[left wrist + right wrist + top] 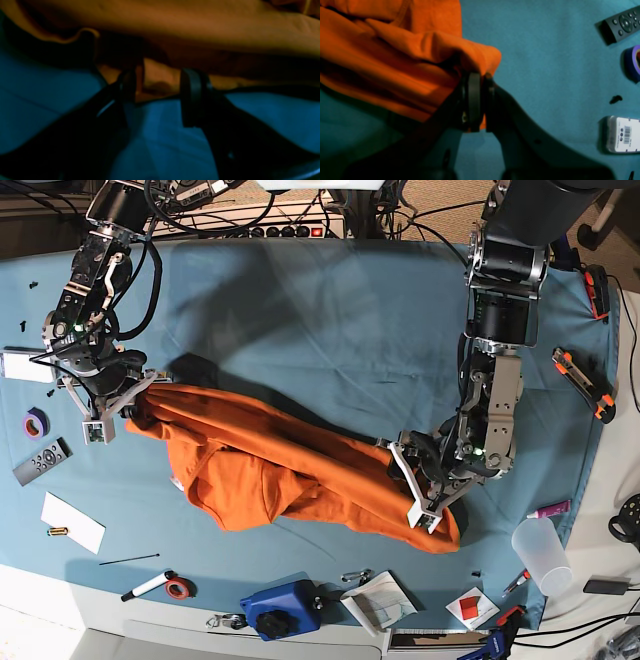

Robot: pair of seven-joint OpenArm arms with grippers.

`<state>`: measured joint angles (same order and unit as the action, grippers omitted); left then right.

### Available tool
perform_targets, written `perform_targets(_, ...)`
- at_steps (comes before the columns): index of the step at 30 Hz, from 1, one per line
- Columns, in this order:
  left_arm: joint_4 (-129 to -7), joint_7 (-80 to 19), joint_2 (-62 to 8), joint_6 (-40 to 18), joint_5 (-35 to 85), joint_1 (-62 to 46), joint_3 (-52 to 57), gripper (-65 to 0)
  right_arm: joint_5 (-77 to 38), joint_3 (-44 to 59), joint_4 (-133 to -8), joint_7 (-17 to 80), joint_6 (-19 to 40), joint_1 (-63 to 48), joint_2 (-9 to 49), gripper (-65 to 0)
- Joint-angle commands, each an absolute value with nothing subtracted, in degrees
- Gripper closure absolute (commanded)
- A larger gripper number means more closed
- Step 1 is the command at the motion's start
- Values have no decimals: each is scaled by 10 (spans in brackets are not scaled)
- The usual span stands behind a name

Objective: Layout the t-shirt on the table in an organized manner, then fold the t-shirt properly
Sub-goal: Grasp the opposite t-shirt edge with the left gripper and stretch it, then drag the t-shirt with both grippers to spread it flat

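Observation:
The orange t-shirt (290,470) lies bunched in a long diagonal band across the teal table (330,320). At its upper left end, my right gripper (130,398) is shut on a corner of the cloth. In the right wrist view the right gripper (480,97) has its fingers pressed together on a fold of the t-shirt (395,62). At the lower right end, my left gripper (425,495) sits low over the shirt. In the left wrist view the left gripper (160,87) is open, fingers apart, with the t-shirt's edge (160,77) lying between the tips.
A remote (42,461), purple tape roll (36,422) and white labelled device (25,365) lie by the left edge. White paper (72,522), a marker (150,584) and a blue box (280,608) line the front. A plastic cup (540,552) and orange-black tools (582,383) sit right.

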<state>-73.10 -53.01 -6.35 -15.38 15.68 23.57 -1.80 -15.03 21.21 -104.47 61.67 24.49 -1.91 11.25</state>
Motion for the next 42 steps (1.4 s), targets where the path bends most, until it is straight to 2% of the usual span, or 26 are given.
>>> perform_targets(1,-740,-518,-60,-154,162,254,-18,-268,-154,215,-1054,606,244,-11,121,0)
perform_targets(3,-739,-518,-56,-154,162,254,-18,-258,-154,215,-1054,606,244,-11,121,0)
perform_targets(9,-738,-516,-44,-154,160,254,-18,-175,-154,215,-1054,606,244,-11,121,0)
perform_targets(15,-738,-519,-45,-154,132,254,-18,0,-154,215,-1054,606,244,-11,121,0)
perform_targets(21,-738,-548,-45,-126,132,254,-18,0,-154,215,-1054,600,244,-11,121,0)
perform_targets(26,-740,-558,-45,-127,133,255,-18,0,-154,215,-1054,599,245,-11,121,0)
perform_targets(37,-815,-682,-48,-127,141,257,-17,0,-154,215,-1054,595,245,-11,121,0)
perform_targets(42,-820,-686,-48,-127,141,254,-17,0,-154,215,-1054,595,245,-11,121,0)
